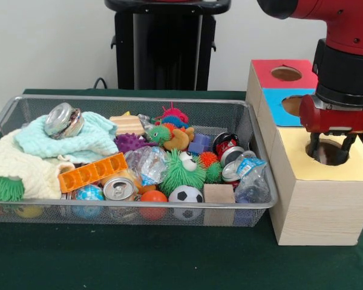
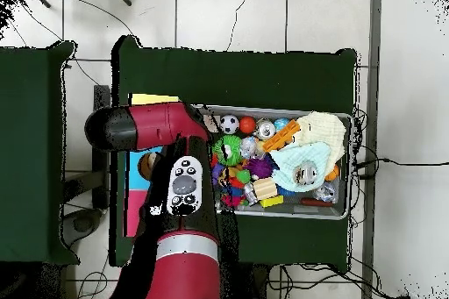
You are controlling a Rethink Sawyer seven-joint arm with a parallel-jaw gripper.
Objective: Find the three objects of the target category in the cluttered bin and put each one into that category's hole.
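Yellow-topped box's hole [image 1: 328, 151] directly under my hand [image 1: 331, 145], fingers [image 1: 314, 145] dipped into its mouth, parted, nothing visibly held. I judge drop finished or finishing: lift straight up, clear rim before swinging left. Wire-mesh bin [image 1: 139, 99] sits left of box on green worktop [image 1: 139, 260], touching it, still crammed with toys, cans, cloths.
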